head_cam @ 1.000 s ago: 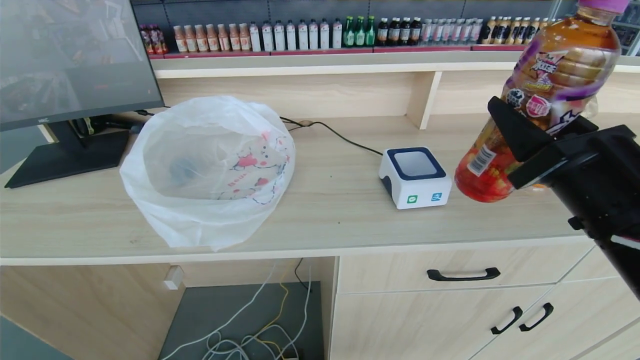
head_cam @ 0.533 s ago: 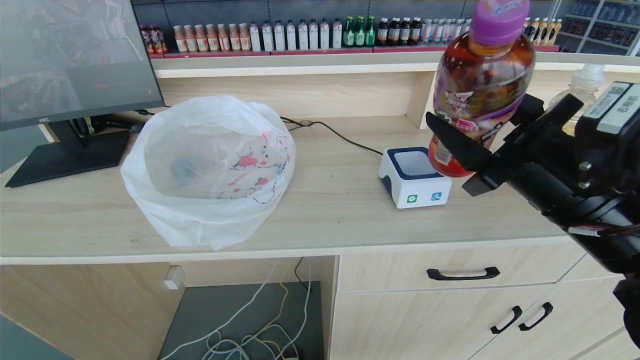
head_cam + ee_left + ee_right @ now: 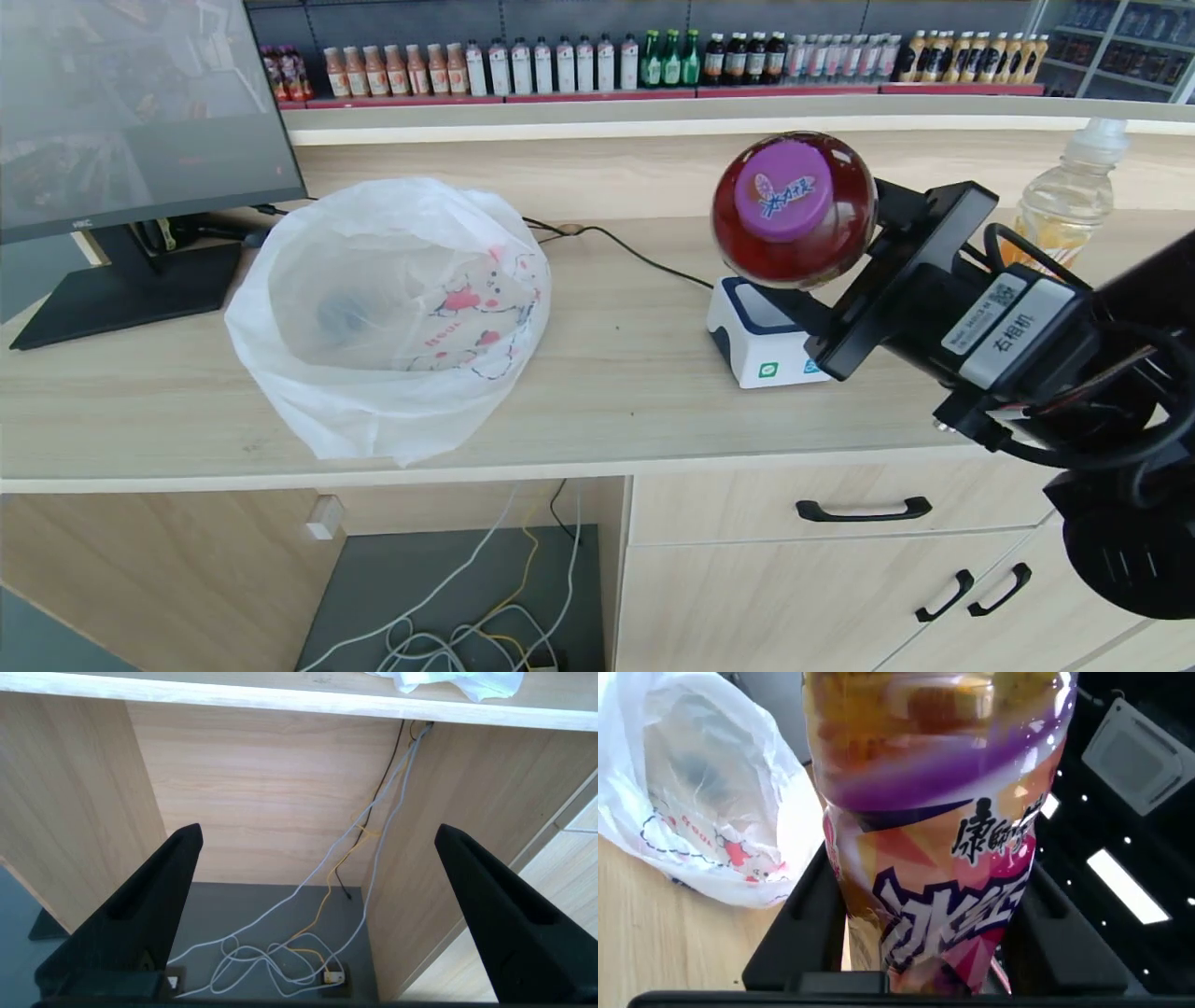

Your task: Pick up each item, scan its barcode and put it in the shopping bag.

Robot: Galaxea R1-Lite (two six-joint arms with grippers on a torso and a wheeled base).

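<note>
Smooth, purple-capped plastic bottle (image 3: pixel 795 233) by boxy white scanner (image 3: pixel 754 347); crinkly translucent bag (image 3: pixel 392 373)

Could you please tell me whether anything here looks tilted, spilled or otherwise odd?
Only the tea bottle in the right tool: it is tipped steeply above the scanner, purple cap facing the head camera, which suits scanning. Its cap is on; nothing is spilled or damaged.

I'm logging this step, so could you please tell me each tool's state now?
Left tool: open, holding nothing.
Right tool: closed on the purple-capped plastic bottle of reddish-brown drink.
</note>
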